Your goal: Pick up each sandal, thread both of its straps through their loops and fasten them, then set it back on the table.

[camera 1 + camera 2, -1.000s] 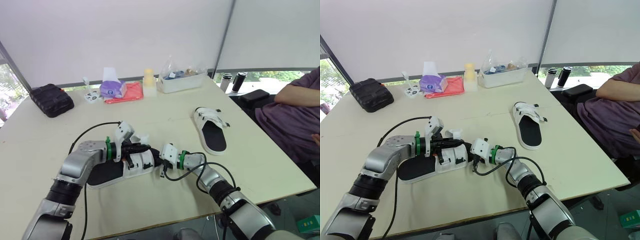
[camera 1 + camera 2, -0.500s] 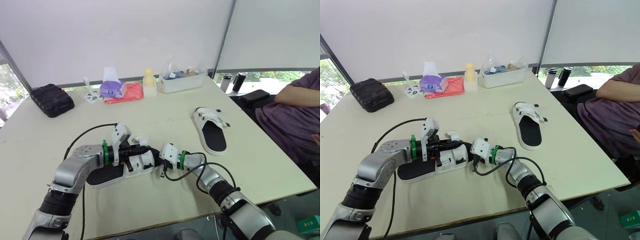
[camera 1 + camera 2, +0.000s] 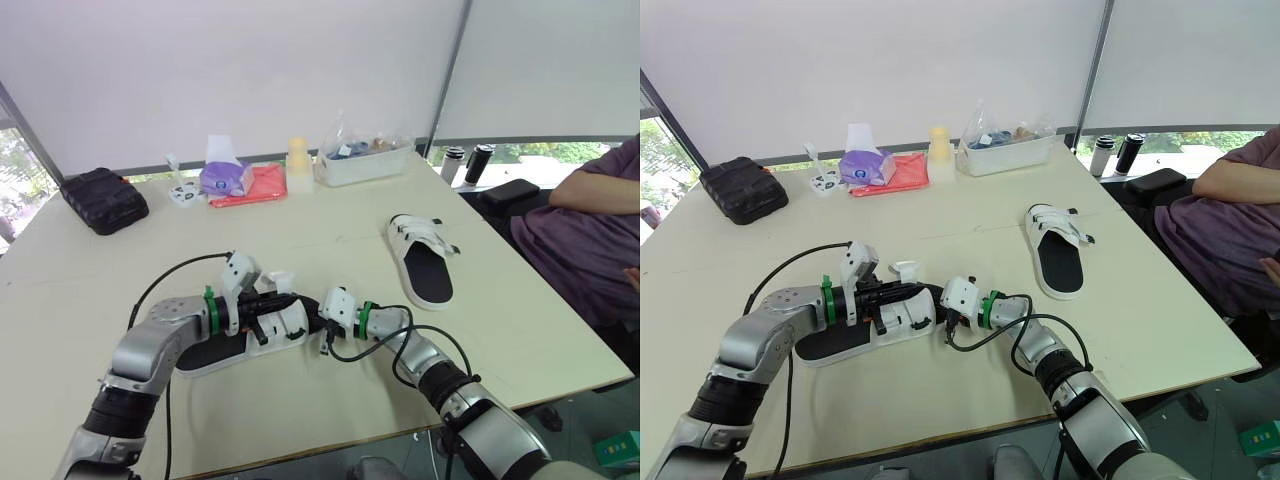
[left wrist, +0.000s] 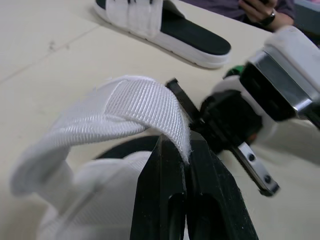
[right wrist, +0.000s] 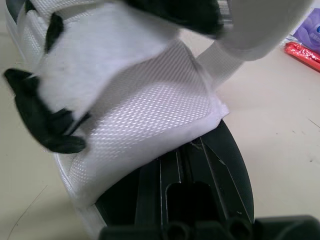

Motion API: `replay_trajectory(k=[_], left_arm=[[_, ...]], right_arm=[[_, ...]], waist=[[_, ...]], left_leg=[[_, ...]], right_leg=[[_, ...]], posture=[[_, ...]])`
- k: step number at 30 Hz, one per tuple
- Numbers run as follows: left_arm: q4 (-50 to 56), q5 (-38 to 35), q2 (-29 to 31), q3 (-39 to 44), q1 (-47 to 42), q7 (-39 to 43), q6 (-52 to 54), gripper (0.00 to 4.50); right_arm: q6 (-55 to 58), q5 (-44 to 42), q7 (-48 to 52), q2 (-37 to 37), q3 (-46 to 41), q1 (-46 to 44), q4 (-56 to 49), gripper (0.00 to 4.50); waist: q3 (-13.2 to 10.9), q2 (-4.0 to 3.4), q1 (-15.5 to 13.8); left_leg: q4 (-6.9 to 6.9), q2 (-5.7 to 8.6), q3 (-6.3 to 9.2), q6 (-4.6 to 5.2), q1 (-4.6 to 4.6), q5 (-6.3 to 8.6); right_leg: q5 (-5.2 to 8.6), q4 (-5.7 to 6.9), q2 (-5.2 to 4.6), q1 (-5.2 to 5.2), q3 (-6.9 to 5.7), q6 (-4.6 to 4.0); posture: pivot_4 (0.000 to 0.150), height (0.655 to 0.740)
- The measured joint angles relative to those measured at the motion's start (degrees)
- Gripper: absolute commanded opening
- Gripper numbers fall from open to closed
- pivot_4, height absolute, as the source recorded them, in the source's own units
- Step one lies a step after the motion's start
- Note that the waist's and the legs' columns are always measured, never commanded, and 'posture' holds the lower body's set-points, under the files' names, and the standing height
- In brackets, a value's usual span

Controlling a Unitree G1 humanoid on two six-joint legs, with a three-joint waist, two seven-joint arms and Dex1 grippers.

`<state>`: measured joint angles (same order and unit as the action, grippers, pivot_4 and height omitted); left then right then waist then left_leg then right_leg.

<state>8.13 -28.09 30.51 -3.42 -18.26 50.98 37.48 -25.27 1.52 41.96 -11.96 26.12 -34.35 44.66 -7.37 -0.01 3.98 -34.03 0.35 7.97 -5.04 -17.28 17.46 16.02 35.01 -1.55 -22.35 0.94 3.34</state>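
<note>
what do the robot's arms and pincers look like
The left arm and right arm have silver-grey shells over black ribbed joints. Each wrist carries a green ring beside a white boxy camera housing. A loose black cable loops off each forearm. The left pincer and right pincer are black, with two flat fingers each.

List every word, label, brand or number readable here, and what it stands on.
No text can be read.
Purple tissue pack: any print too small to read.
Bottles: any labels too small to read.
Near sandal and far sandal: no lettering visible.
</note>
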Motion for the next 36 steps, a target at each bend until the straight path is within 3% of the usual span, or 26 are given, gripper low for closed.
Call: replay_trajectory(k=[7,17,26,30,36], left_arm=[[2.2,0.6,0.6,0.1,2.4,-1.3,-1.2,0.03],[0.8,12.5,0.6,-3.9,3.2,-4.1,-16.5,0.03],[6.7,9.9,4.5,-4.2,4.6,1.6,-14.1,0.03],[4.4,11.7,5.3,-5.1,2.2,2.9,-16.6,0.03],[-4.0,20.0,5.2,-8.8,-2.0,3.2,-28.8,0.03]], right_arm=[[0.0,0.0,-0.1,0.1,0.0,0.0,0.0,0.00],[0.0,0.0,-0.3,0.2,0.0,0.1,0.0,0.00],[0.0,0.0,-0.4,0.3,0.0,0.2,0.0,0.00],[0.0,0.0,-0.5,0.4,0.0,0.2,0.0,0.00],[0.0,0.0,-0.7,0.5,0.0,0.3,0.0,0.00]], waist=[[0.0,0.00,0.0],[0.0,-0.01,0.0],[0.0,-0.02,0.1],[0.0,-0.02,0.1],[0.0,-0.03,0.1]], left_leg=[[0.00,-0.03,0.00,-0.01,0.00,0.01],[0.00,-0.07,-0.01,-0.02,-0.01,0.01],[0.00,-0.07,-0.03,-0.02,-0.01,0.02],[0.01,-0.07,-0.04,-0.02,-0.04,0.02],[0.02,-0.09,-0.05,-0.02,-0.06,0.02]], right_leg=[[0.00,0.00,-0.01,-0.03,0.00,0.00],[0.00,0.00,-0.03,-0.05,0.00,0.00],[0.00,0.00,-0.03,-0.08,-0.01,-0.01],[0.01,0.00,-0.02,-0.13,-0.02,-0.01],[0.00,0.00,-0.02,-0.15,-0.02,-0.01]], posture=[[0.150,0.7400],[0.150,0.7400],[0.150,0.7400],[0.150,0.7400],[0.150,0.7400]])
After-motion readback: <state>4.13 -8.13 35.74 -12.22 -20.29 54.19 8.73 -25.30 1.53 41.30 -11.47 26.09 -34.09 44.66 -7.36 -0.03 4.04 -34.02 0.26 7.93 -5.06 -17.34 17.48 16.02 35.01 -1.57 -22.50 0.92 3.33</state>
